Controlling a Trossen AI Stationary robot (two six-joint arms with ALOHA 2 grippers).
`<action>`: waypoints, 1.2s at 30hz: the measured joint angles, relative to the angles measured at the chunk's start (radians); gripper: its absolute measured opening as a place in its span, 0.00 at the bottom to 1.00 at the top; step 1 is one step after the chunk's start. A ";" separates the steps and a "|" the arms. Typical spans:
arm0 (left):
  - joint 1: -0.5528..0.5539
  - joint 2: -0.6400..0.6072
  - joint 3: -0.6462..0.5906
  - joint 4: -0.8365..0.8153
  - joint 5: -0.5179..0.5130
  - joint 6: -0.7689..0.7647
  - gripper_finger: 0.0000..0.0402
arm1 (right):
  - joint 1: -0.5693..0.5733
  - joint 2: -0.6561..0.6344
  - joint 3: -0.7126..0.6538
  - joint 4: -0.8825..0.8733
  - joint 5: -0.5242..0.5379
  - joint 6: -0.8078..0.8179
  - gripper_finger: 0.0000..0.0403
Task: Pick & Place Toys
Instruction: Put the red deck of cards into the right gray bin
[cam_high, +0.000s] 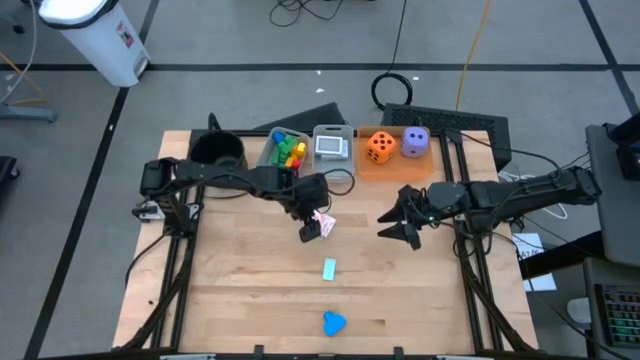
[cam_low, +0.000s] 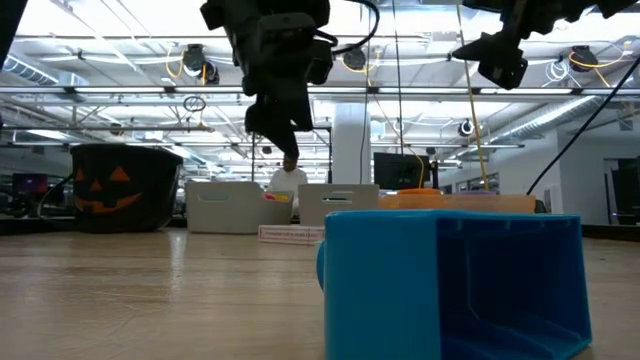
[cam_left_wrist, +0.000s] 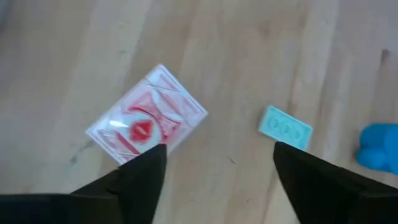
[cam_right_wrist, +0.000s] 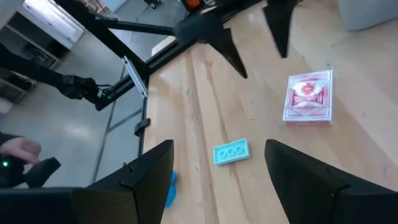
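Note:
A red-backed pack of playing cards (cam_left_wrist: 146, 118) lies flat on the wooden table; it also shows in the high view (cam_high: 324, 220) and the right wrist view (cam_right_wrist: 309, 96). My left gripper (cam_high: 312, 230) hangs open above it, well clear of the table in the low view (cam_low: 285, 125), and its fingers (cam_left_wrist: 143, 177) touch nothing. A light blue flat block (cam_high: 329, 268) lies nearer the front edge, and a blue toy (cam_high: 333, 322) lies at the front. My right gripper (cam_high: 385, 224) is open and empty, raised to the right of the cards.
Along the far edge stand a black pot (cam_high: 218, 150), a clear bin with coloured blocks (cam_high: 285, 148), a second clear bin (cam_high: 333, 143), and an orange tray (cam_high: 395, 162) with an orange die (cam_high: 380, 146) and a purple die (cam_high: 415, 141). Bare wood lies at front left and right.

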 joint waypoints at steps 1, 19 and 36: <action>0.007 0.000 0.000 0.000 0.000 0.000 0.78 | 0.000 0.000 0.000 0.001 0.000 -0.011 0.60; 0.061 0.000 0.000 0.007 0.009 0.523 0.99 | -0.002 0.005 0.000 0.001 0.288 -0.085 0.60; 0.073 0.169 0.001 0.014 -0.029 0.829 0.99 | -0.002 0.105 0.000 0.001 0.369 0.035 0.60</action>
